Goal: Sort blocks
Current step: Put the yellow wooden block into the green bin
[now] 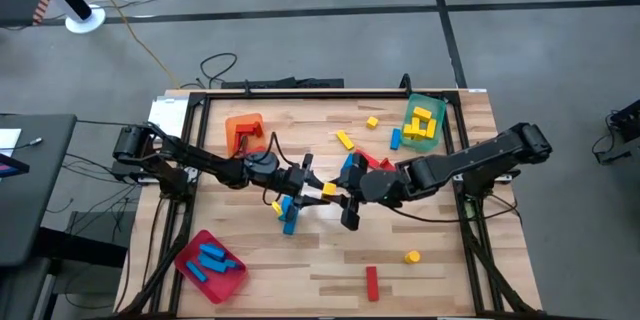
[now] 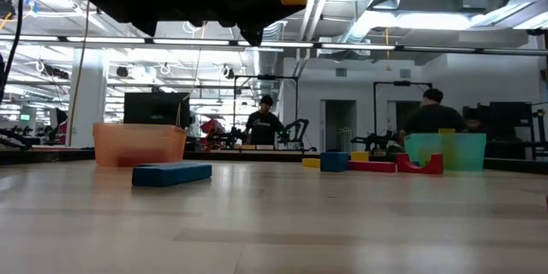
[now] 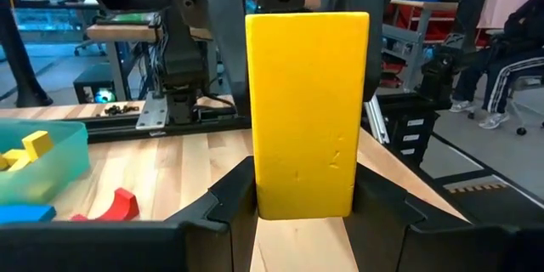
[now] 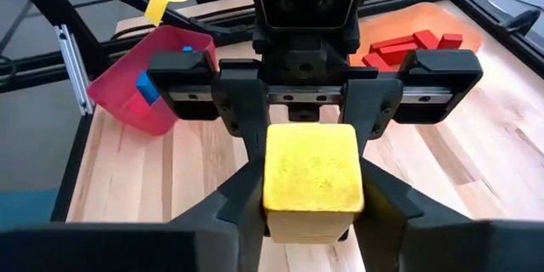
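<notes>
A long yellow block [image 1: 328, 190] hangs above the middle of the table between my two grippers. My left gripper [image 3: 306, 212] comes in from the table's left and is shut on one end of it. My right gripper [image 4: 310, 212] comes in from the right and closes on the other end, facing the left one. Blue blocks [image 1: 290, 212] lie on the table just below the left gripper. More red, blue and yellow blocks [image 1: 365, 163] lie loose on the wood behind my right gripper. My left gripper pinches the yellow block's lower end [image 3: 302, 200] between its two fingers, level, from the table's left. The block stands upright across the fingers, clear of the table. My right gripper has its fingers against two opposite sides of the block's other end [image 4: 310, 178]. It slants down from the table's right.
An orange tray [image 1: 243, 130] with red blocks stands at the far left, a green tray [image 1: 425, 125] with yellow blocks at the far right, a red tray [image 1: 212, 265] with blue blocks at the near left. Single blocks [image 1: 372, 282] lie near the front edge.
</notes>
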Robot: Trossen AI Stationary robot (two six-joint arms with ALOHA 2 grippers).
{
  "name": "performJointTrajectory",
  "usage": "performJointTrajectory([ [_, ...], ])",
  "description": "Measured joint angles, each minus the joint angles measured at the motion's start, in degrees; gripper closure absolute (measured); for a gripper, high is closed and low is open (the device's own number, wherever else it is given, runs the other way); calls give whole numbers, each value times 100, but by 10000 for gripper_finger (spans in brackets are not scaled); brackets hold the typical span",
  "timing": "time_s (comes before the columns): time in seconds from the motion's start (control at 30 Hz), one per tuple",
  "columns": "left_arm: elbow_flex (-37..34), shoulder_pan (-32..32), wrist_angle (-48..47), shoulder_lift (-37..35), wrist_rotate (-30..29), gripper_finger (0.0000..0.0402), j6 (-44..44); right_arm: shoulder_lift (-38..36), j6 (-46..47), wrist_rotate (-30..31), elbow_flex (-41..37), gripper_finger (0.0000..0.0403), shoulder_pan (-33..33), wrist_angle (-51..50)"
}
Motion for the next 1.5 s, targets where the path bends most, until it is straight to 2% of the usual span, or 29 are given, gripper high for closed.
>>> performJointTrajectory([
  [0.17,0,0,-76,-7,-84,266,69,0,-69,22,0,279,10,5],
  [0.3,0,0,-94,-7,-86,258,148,0,-57,63,0,281,3,-26],
  [0.47,2,1,-440,-130,-269,194,332,-31,141,225,0,278,-62,-325],
  [0.57,3,68,-968,-332,-478,149,387,-85,462,383,7,278,-138,-894],
  [0.67,-2,141,-1488,-622,-427,119,363,-127,806,535,-2,278,-270,-1623],
  [0.93,-7,45,-2834,-1062,-473,107,434,-462,1612,1238,0,278,-667,-3571],
  [1.17,-193,-262,-3002,-1059,-518,107,387,-1232,1539,1481,-207,278,-1268,-4095],
  [1.37,-645,-410,-2575,-1056,-556,107,199,-2319,1518,1481,-1136,278,-2179,-4040],
  [1.5,-887,-501,-2278,-1056,-557,107,144,-3052,1556,1386,-1933,278,-2865,-3632],
])
